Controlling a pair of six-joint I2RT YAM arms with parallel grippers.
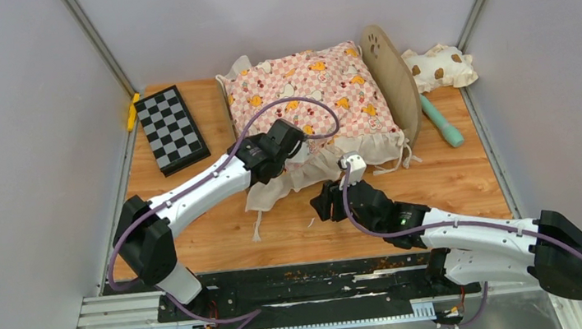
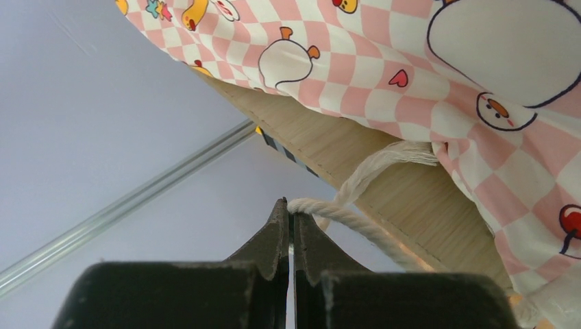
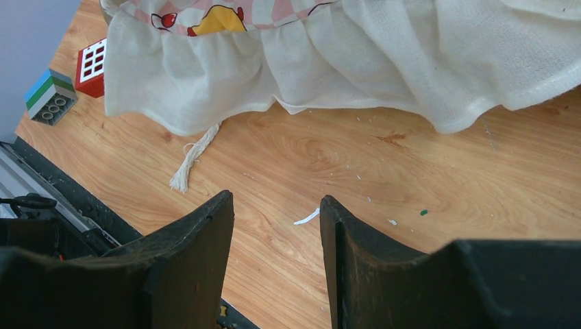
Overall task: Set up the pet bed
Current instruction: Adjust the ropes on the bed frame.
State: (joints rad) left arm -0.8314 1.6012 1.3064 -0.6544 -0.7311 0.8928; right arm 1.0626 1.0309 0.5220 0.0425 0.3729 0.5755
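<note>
A pink checked cushion [image 1: 309, 100] covers the pet bed [image 1: 394, 78], its cream ruffle [image 3: 384, 62] spilling onto the bench [image 3: 425, 185] straight ahead of the right tool [image 3: 276, 199] and hiding the frame's near side from it. A checkerboard [image 1: 172, 128] lies well to the left of the left tool [image 2: 290, 205]. Past the headboard, far from both tools, sit a spotted pillow [image 1: 440, 67] and a teal stick [image 1: 442, 121]. Two toy bricks [image 3: 91, 65] rest ahead and to the left of the right tool, beside the ruffle's edge. A white cord [image 2: 356, 219] runs from the frame to the left tool.

The left tool's jaws are pressed together, pinching that cord at their very tips. The bed's wooden side rail is just beyond and above them, under the cushion. The right tool's jaws stand spread over bare bench, holding nothing. The bed is just ahead, a loose cord tail trailing out from under the ruffle towards that tool.
</note>
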